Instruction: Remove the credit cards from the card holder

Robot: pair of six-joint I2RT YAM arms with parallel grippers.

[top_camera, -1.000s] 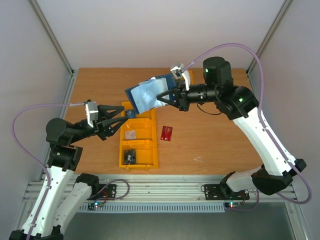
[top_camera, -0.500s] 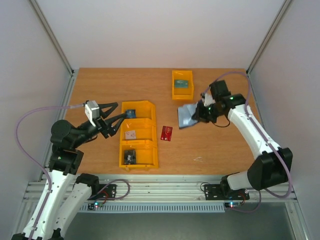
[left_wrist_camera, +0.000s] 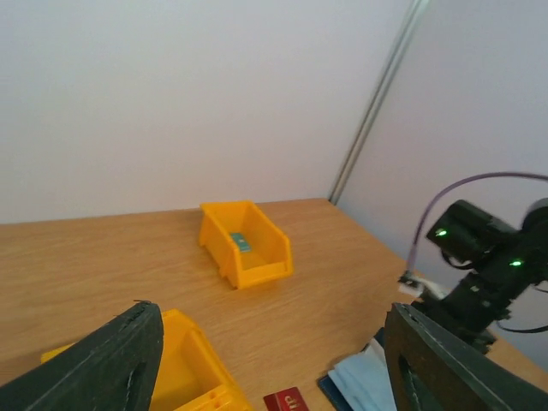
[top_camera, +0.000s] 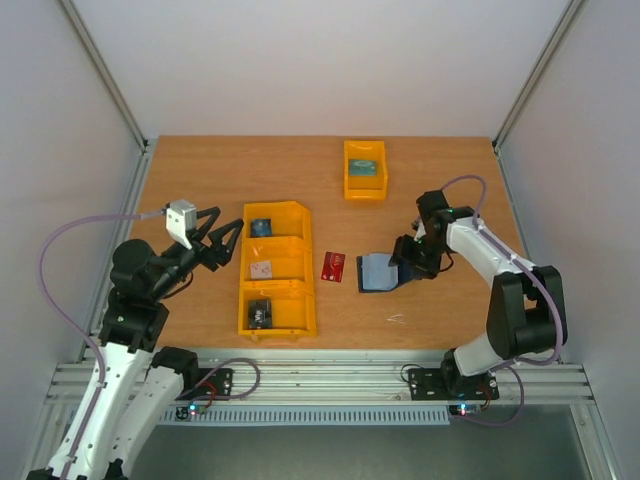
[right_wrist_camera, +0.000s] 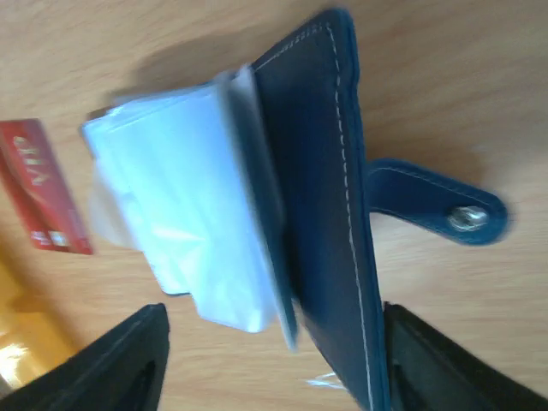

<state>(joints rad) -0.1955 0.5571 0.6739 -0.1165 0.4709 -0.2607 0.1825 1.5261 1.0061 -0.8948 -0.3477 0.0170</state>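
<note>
Lying between the red card (top_camera: pixel 334 266) and the spread right gripper (top_camera: pixel 403 263), the holder (top_camera: pixel 375 272) sits unfolded; left gripper (top_camera: pixel 226 240) gapes too.

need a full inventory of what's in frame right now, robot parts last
card holder: 1, navy, pale sleeves showing, flat on table right of centre
credit card: 1 visible, red, on table between card holder and big bin
big bin: 1, yellow, three compartments, centre-left
blue item: 1, far compartment
pale item: 1, middle compartment
dark item: 1, near compartment
small bin: 1, yellow, far centre
teal item: 1, in small bin
table: 1, wood
left gripper: black, open, empty
right gripper: black, open, at card holder
</note>
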